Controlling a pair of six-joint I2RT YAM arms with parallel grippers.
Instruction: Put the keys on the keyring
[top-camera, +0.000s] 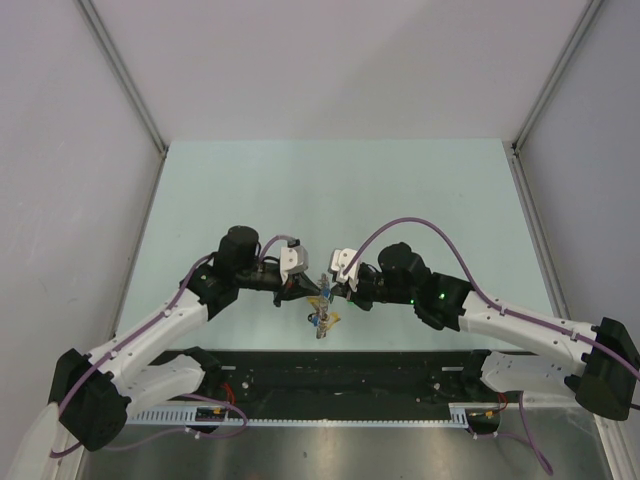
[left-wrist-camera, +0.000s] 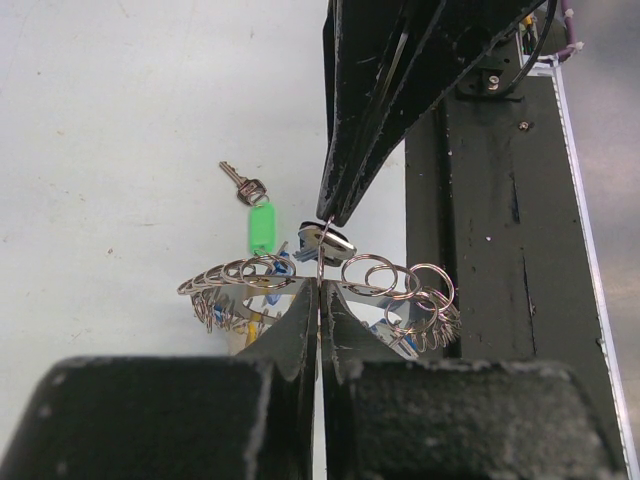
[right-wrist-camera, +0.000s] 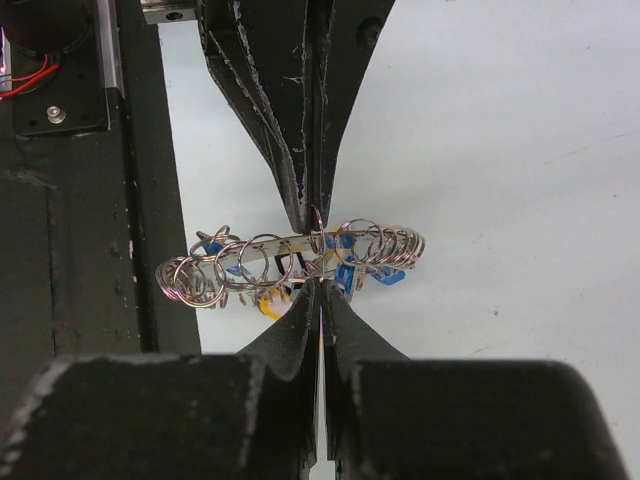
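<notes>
The left hand and right hand are each clamped on opposite edges of the keyring, holding it level above the table, probably to steady a loop for threading, while a green-tagged key lies loose below.

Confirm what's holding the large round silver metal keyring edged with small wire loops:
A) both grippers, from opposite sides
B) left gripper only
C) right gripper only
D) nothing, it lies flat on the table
A: the left gripper and right gripper are both shut on the keyring, tips facing each other across it.
</notes>
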